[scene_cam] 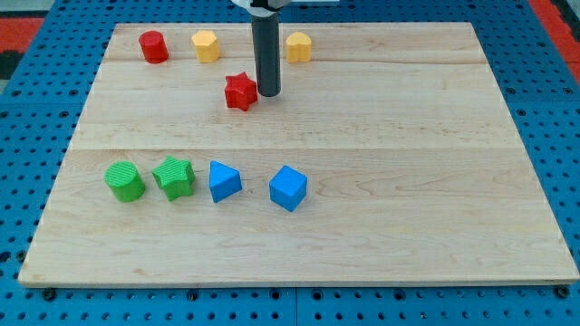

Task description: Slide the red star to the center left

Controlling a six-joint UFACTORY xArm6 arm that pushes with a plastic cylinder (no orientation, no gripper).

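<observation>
Tip position: my tip (268, 93) rests on the wooden board (408, 226), upper middle, just beside the red star (240, 91) on its view-right side; touching or a hair apart, cannot tell which.
Tip state: bare rod, no jaws, nothing to open or close, holds nothing; it can only push.
Red star location: upper part of the board, a little left of the board's middle line, below the gap between the top-row blocks.
Key relation: star lies toward the view's left of my tip, at almost the same height in the view. Goal, the centre left, lies left and somewhat toward the view's bottom of the star. Tip sits on the far side of the star from the goal, as a push wants.
Judged next move: push leftward with a slight downward lean; contact probably needs to shift a touch toward the star's upper right.
Top row: red cylinder (153, 46), yellow block (207, 45) of unclear shape, second yellow block (299, 46) just right of the rod.
Lower row: green cylinder (124, 180), green star (174, 177), blue wedge-like block (224, 181), blue cube (288, 187).
Risk: an off-centre push may spin the star aside; too steep a lean runs it toward the green blocks.
</observation>
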